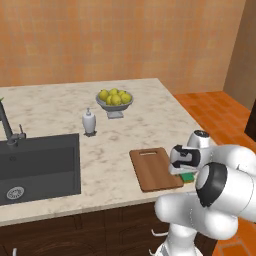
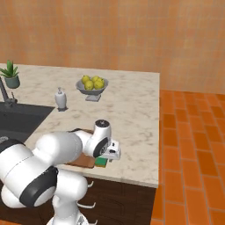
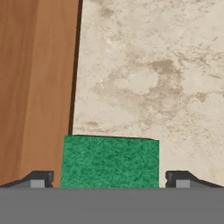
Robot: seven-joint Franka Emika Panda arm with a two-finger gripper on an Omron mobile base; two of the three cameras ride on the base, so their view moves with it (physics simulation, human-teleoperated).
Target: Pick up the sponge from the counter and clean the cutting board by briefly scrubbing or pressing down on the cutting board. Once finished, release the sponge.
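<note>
Pickup step. Sponge (image 3: 109,162) lies on counter (image 3: 166,65), just beside board (image 3: 35,87) edge. Gripper (image 3: 109,179) fingers spread, straddling sponge, not clamped. Next: likely descend slightly, close, lift onto board.

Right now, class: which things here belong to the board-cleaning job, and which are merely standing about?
Job:
sponge, beside the board
cutting board
counter
gripper, open astride the sponge

Standing about:
lemon bowl
soap dispenser
sink
tap
potted plant
</note>
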